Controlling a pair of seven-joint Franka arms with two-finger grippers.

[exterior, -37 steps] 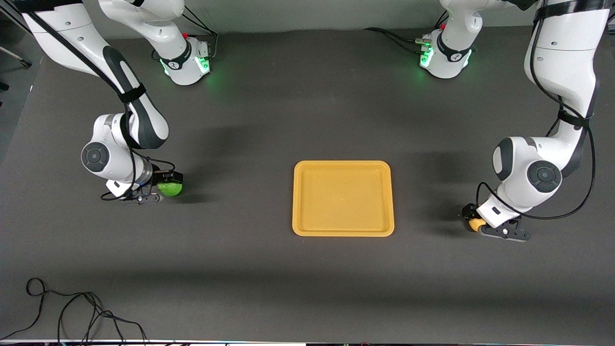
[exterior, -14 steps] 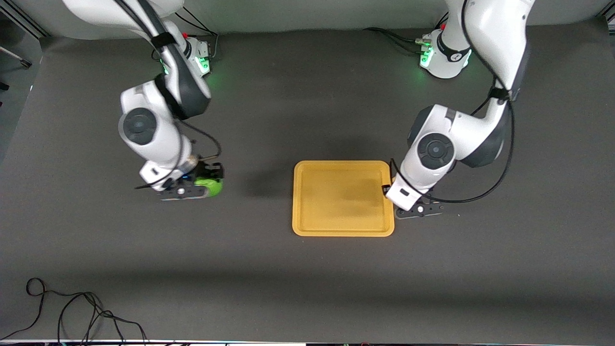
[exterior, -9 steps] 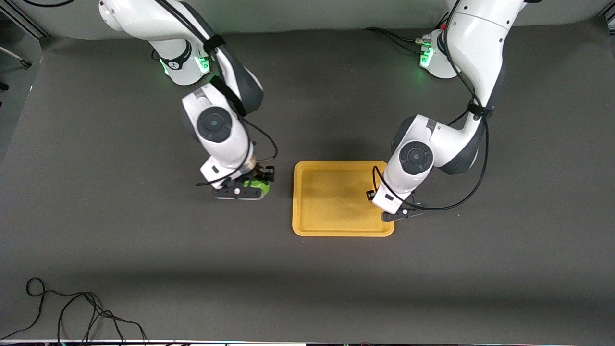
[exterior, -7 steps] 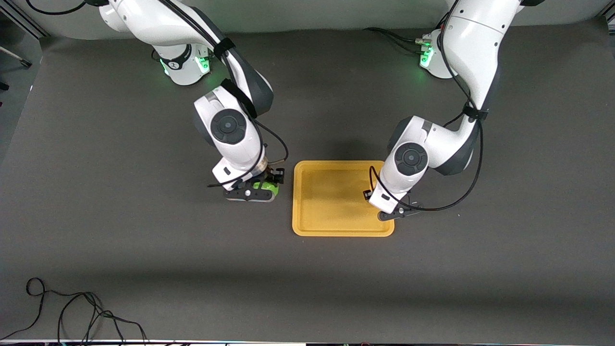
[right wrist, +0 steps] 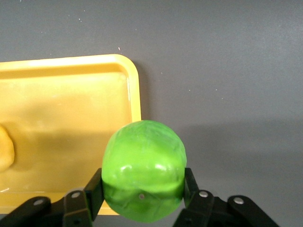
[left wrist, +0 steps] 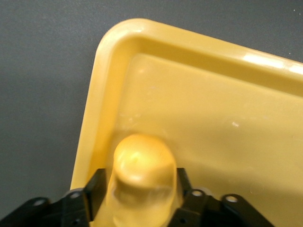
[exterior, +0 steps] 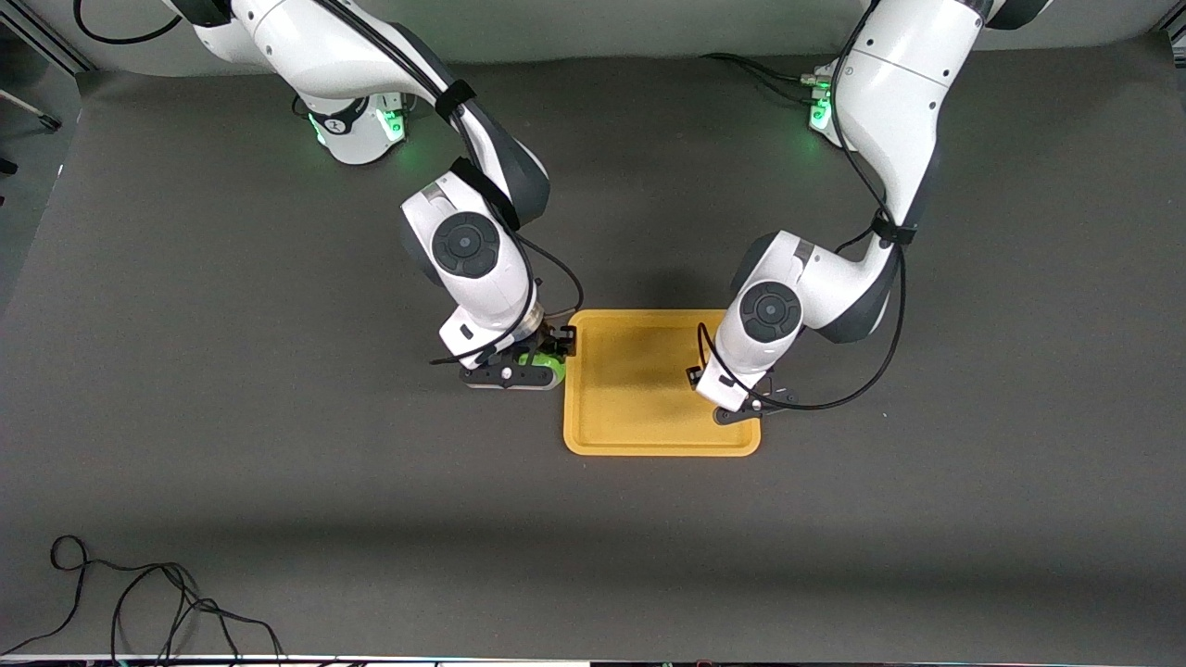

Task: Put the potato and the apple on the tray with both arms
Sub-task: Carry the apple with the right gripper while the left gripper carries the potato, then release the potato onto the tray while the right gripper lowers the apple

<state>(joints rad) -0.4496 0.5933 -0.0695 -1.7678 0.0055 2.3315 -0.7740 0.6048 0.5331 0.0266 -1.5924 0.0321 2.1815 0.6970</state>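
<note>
Both fruits are picked up and in transit; neither has been set down, so the two releases are what is left.

The left gripper (exterior: 732, 400) hangs over the orange-yellow tray (exterior: 649, 443), above the strip of it at the left arm's end, and its fingers are opening around the potato (left wrist: 140, 182). In the left wrist view the potato sits between the two black fingers with its rounded end sticking out past them, already over the tray floor just inside one rounded corner. Its long axis runs along the fingers, out from the gripper, and that axis looks steeply tilted toward the tray rather than lying flat, though how steep I cannot tell. In the front view the potato is hidden under the wrist.

The right gripper (exterior: 533, 363) is closed on the green apple (right wrist: 143, 177) and sits over bare table, just beside the tray's rim at the right arm's end, not yet across it. The apple is round, so it has no real long axis; its dimpled top is not visible, so which way its stem end faces cannot be told.

The tray itself lies near the middle of the tabletop, its long sides running parallel to the front and back edges. A loose black cable (exterior: 139, 602) lies by the front corner at the right arm's end
</note>
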